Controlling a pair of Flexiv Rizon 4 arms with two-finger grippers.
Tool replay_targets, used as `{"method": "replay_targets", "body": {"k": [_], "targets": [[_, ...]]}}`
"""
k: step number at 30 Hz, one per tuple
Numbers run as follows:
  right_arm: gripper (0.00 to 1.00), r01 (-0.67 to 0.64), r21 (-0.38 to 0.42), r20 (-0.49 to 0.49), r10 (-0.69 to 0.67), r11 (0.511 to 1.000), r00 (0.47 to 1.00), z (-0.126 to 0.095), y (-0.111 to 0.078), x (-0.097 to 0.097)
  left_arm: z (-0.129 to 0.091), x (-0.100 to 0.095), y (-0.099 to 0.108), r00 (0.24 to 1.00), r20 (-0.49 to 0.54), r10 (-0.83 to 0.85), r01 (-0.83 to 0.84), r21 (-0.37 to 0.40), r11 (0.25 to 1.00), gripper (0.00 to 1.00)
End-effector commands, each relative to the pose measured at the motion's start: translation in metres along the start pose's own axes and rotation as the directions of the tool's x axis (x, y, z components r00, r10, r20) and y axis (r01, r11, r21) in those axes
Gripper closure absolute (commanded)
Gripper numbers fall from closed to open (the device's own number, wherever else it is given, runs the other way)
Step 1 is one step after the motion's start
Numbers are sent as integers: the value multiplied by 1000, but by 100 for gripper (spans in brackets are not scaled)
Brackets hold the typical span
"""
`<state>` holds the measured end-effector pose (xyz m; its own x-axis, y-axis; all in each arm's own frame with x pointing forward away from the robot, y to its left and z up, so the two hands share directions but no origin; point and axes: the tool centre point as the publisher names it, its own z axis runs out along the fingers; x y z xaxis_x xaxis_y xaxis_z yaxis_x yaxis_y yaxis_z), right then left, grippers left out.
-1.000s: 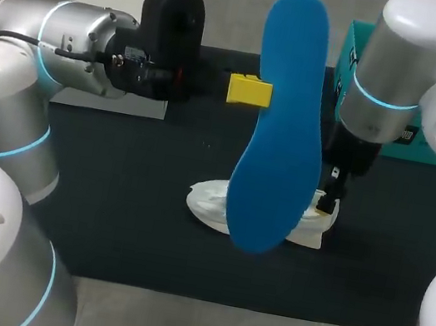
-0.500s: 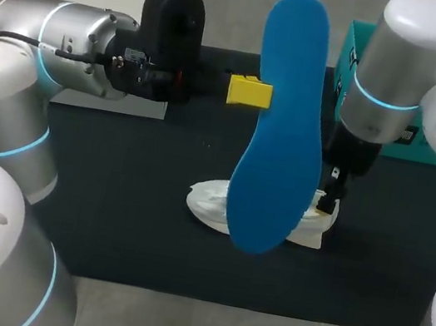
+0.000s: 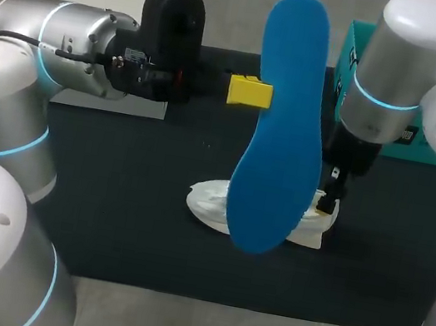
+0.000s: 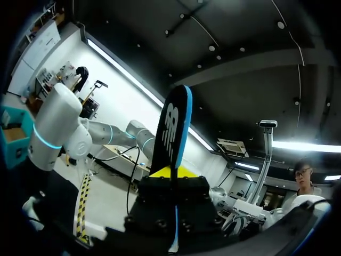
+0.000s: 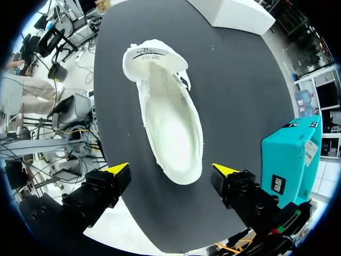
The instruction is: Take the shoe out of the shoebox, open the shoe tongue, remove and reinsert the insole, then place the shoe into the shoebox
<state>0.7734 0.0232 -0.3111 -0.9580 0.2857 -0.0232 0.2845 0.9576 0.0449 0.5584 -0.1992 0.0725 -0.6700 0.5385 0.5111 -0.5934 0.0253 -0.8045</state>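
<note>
Dark surface (image 3: 127,198) carries the shoe (image 5: 170,128) at center; my right claw (image 5: 170,173) hangs over it, fingers apart. My left claw (image 3: 250,91) is clamped on the insole (image 3: 281,140), held aloft. Shoebox (image 3: 350,60) sits far right.

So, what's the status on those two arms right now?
Left gripper shut on blue insole, held aloft. Right gripper open above white shoe. Teal shoebox beside, apart.
</note>
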Motion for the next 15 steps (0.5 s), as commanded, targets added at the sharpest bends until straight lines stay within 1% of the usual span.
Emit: {"method": "replay_targets", "body": {"k": [1,4,5,7,11,13,15], "targets": [[0,0,-1,3,0,1000,1000,0,-1,1,0,-1,0,1000,-2,1,-1,0,1000,100],[0,15,20,17,-15,1000,1000,4,13,-17,0,-1,0,1000,-2,1,-1,0,1000,100],[0,14,23,19,-15,1000,1000,6,16,-21,0,-1,0,1000,-2,1,-1,0,1000,100],[0,29,58,28,-31,998,999,13,27,-31,0,-1,0,1000,-2,1,-1,0,1000,100],[0,30,80,36,-33,996,999,24,38,-43,0,-1,0,1000,-2,1,-1,0,1000,100],[0,26,70,45,-29,997,999,29,43,-48,0,-1,0,1000,-2,1,-1,0,1000,100],[0,28,80,50,-32,996,998,34,50,-51,0,-1,0,1000,-2,1,-1,0,1000,100]]}}
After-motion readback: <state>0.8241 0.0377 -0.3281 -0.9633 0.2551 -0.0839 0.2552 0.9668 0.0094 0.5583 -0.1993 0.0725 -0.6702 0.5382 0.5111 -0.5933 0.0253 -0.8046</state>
